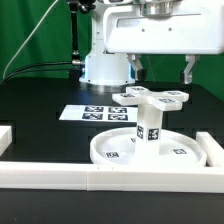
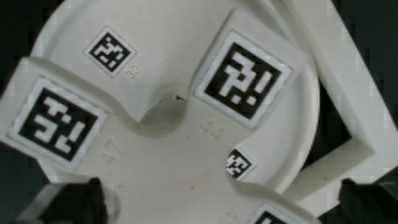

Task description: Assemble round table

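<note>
The large rimmed round disc (image 1: 115, 152) lies on the black table. The short thick post (image 1: 150, 127) stands upright in its middle. The four-armed cross piece (image 1: 156, 97) sits on top of the post. My gripper (image 1: 160, 76) hangs just above the cross piece, open and empty, with one finger on each side of it. In the wrist view the cross piece's tagged arms (image 2: 240, 76) fill the frame, with the disc (image 2: 169, 185) below. My gripper (image 2: 217, 200) shows only as dark fingertips (image 2: 75, 203) at the edges. The post is hidden there.
The marker board (image 1: 93, 113) lies flat behind the disc, toward the exterior view's left. Long white border bars run along the front (image 1: 110, 179), the left (image 1: 5, 135) and the right (image 1: 214, 150). The robot base (image 1: 104, 62) stands at the back.
</note>
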`<state>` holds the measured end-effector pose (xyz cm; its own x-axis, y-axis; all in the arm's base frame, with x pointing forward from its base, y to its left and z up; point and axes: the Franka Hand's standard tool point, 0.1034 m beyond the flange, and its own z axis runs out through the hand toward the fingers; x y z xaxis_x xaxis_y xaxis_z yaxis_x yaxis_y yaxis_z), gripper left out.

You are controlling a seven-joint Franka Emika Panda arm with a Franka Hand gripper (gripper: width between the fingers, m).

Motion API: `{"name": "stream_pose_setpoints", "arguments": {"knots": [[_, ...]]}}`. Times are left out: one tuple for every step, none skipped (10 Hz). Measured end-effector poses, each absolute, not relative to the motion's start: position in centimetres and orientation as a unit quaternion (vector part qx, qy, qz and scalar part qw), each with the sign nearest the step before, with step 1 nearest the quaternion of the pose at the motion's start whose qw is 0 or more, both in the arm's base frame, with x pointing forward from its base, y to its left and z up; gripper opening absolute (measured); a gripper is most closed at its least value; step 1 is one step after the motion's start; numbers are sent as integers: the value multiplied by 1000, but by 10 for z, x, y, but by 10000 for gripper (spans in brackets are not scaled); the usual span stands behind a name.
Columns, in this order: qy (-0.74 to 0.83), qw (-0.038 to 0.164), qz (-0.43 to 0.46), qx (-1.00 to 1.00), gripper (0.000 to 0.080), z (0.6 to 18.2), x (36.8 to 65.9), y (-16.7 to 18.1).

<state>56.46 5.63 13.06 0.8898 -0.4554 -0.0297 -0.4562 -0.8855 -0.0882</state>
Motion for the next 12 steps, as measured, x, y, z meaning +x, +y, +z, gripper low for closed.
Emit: {"name": "stream_pose_setpoints", "arguments": {"knots": [[168,39,2,-985,649,132,568,59],[129,39,1,-991,649,132,569,61],[101,39,0,-994,649,132,569,60],[71,39,-1,-997,649,132,569,59],[36,39,-2,-999,649,132,569,59],[22,38,-3,-999,649,132,569,59],[-34,29,-5,-999,649,132,570,59],[-97,13,-7,-995,649,134,571,62],[-156,2,-8,-988,649,135,574,64],[-211,-7,-5,-978,649,134,575,65],[-242,-8,-3,-970,649,132,577,65],[-272,-8,-3,-962,649,132,577,63]]}}
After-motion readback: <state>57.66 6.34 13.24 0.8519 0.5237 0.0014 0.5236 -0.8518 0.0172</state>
